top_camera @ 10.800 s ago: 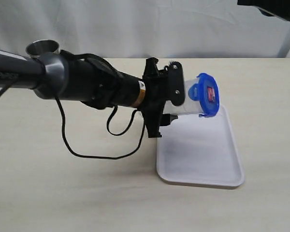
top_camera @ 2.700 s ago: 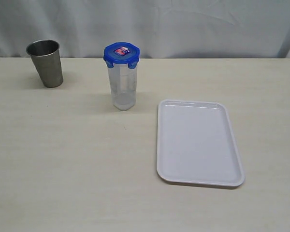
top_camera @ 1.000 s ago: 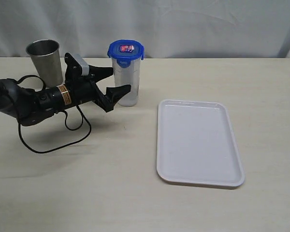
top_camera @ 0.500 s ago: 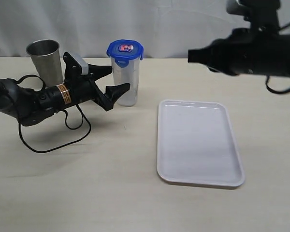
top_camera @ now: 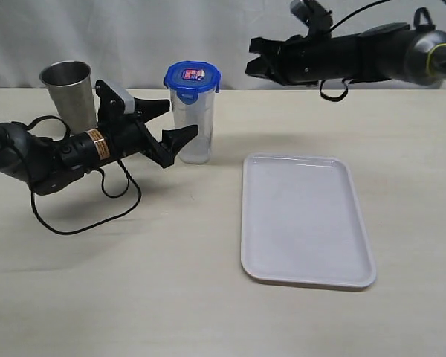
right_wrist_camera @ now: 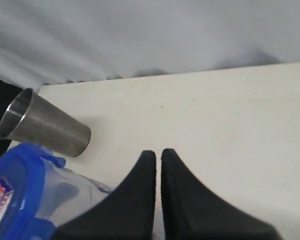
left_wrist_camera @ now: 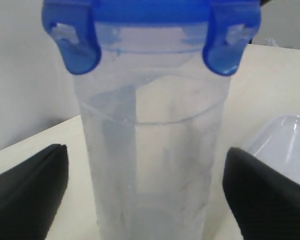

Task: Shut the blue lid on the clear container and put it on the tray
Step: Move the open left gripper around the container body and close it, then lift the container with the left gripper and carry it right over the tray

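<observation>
The clear container (top_camera: 194, 132) stands upright on the table, left of the tray (top_camera: 305, 223), with the blue lid (top_camera: 192, 76) sitting on its rim. My left gripper (top_camera: 178, 122) is open and is held low above the table. Its fingers (left_wrist_camera: 25, 187) stand on either side of the clear container (left_wrist_camera: 150, 150), with a gap at each wall. All the flaps of the blue lid (left_wrist_camera: 150, 12) that I can see hang down over the rim. My right gripper (top_camera: 257, 58) is shut and empty, in the air to the right of the lid. The wrist view shows the right gripper (right_wrist_camera: 158, 154) beside the blue lid (right_wrist_camera: 10, 192).
A grey steel cup (top_camera: 69, 97) stands at the back left, close behind my left arm. A loose black cable (top_camera: 97, 212) loops on the table under that arm. A white curtain hangs behind the table's far edge.
My right arm has swung in from the right and now reaches further left, its tip nearer the lid. The left gripper and the container have moved to the left.
</observation>
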Tool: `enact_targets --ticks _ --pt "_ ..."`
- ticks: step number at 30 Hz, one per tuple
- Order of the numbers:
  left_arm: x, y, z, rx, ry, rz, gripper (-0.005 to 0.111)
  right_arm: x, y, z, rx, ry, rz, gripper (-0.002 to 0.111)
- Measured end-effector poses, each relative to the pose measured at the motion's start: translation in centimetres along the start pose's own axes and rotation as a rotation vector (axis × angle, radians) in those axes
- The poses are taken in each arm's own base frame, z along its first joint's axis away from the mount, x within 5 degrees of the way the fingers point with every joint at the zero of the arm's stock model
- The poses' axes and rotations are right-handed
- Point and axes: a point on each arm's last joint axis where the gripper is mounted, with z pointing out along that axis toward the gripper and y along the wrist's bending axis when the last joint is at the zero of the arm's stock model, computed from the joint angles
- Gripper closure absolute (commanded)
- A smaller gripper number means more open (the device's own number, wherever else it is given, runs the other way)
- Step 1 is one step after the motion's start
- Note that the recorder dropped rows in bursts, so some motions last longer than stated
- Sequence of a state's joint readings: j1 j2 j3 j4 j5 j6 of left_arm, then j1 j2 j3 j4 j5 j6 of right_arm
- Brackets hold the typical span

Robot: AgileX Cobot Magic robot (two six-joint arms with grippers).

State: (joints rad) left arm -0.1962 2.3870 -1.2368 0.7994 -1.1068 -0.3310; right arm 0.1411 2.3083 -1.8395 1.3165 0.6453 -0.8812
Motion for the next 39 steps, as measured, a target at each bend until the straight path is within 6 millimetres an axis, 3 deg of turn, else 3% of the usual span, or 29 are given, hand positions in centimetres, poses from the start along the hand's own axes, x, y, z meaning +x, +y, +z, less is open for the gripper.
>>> enact_targets --ticks 6,15,17,20,22,23,27,33,39 --pt "1.2 0.0 0.8 0.0 0.014 -0.008 0.022 3.1 0.6 4.0 -0.049 0.087 0.009 0.104" --pt "1.1 -1.1 3.4 0.032 0.029 0.03 0.024 4.5 3.4 5.4 -0.12 0.141 -0.017 0.104" --pt "1.0 -1.1 3.7 0.029 0.04 0.037 0.035 4.5 3.4 5.4 -0.115 0.138 -0.012 0.104" --pt "1.2 -1.2 3.9 0.023 0.059 0.029 0.068 4.4 3.2 5.3 -0.108 0.132 0.001 0.104" --pt "1.3 -1.2 3.9 0.018 0.068 -0.004 0.099 4.2 3.0 5.2 -0.109 0.132 0.008 0.104" --pt "1.3 -1.2 3.9 0.017 0.073 -0.024 0.106 4.2 2.8 5.1 -0.112 0.134 0.013 0.104" --pt "1.3 -1.3 3.7 0.058 0.092 -0.085 0.107 2.9 2.2 3.4 -0.137 0.143 0.034 0.104" --pt "-0.9 -1.7 3.2 0.181 0.112 -0.082 0.107 -1.0 1.3 -1.8 -0.141 0.103 0.005 0.104" --pt "-3.7 -4.9 4.2 0.336 0.055 -0.065 0.107 -4.4 2.7 -8.0 -0.052 0.111 -0.128 0.104"
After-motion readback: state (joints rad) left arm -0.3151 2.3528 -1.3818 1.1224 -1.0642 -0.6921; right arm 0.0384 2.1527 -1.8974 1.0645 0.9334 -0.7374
